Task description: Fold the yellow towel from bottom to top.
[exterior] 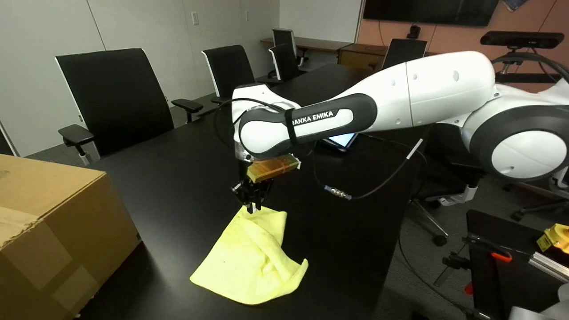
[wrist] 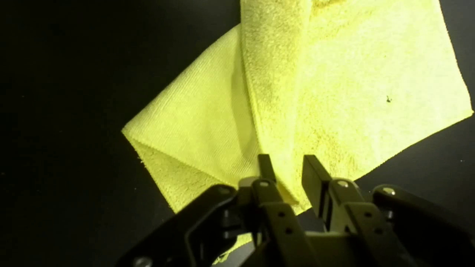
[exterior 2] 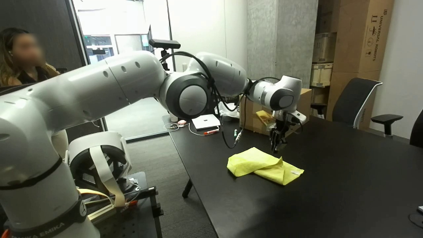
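The yellow towel [exterior: 231, 266] lies creased and partly folded over itself on the black table. It also shows in an exterior view [exterior 2: 257, 163], where one end is doubled over and a small white tag shows at another corner. In the wrist view the towel [wrist: 363, 78] has a raised fold running down toward the jaws. My gripper [exterior: 253, 209] points down by the towel's edge; it also shows in an exterior view [exterior 2: 277, 148]. In the wrist view the gripper [wrist: 286, 163] has its two fingers apart with nothing clamped. The fingertips look a little above the cloth; the exact gap is unclear.
A tan cardboard box [exterior: 66, 240] stands on the table beside the towel; it also shows in an exterior view [exterior 2: 252, 115]. A white laptop [exterior 2: 205, 121] and an orange marker [exterior 2: 211, 131] lie near the table's edge. A cable [exterior: 338, 192] hangs from the arm. Chairs [exterior: 115, 93] line the table.
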Tool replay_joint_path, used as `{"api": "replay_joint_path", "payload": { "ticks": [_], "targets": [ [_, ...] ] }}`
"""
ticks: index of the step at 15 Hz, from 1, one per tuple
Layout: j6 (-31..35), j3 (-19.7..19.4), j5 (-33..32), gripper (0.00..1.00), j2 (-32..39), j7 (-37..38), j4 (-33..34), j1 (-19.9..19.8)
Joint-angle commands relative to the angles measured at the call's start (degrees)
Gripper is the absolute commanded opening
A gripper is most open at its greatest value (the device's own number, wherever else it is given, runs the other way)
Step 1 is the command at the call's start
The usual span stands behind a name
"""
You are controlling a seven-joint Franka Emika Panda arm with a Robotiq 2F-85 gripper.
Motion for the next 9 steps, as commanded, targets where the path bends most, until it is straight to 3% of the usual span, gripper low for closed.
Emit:
{"api": "replay_joint_path", "payload": {
  "ticks": [1,6,9],
  "targets": [
    [1.3,-1.3,-1.3,0.59,0.9,0.9,2.5,0.8],
    [-0.3,-0.4,-1.4,0.96,-3.0,-3.8,-2.8,0.0],
    [-4.5,1.1,-1.1,1.0,-6.8,-12.2,-8.5,-0.9]
  ]
}}
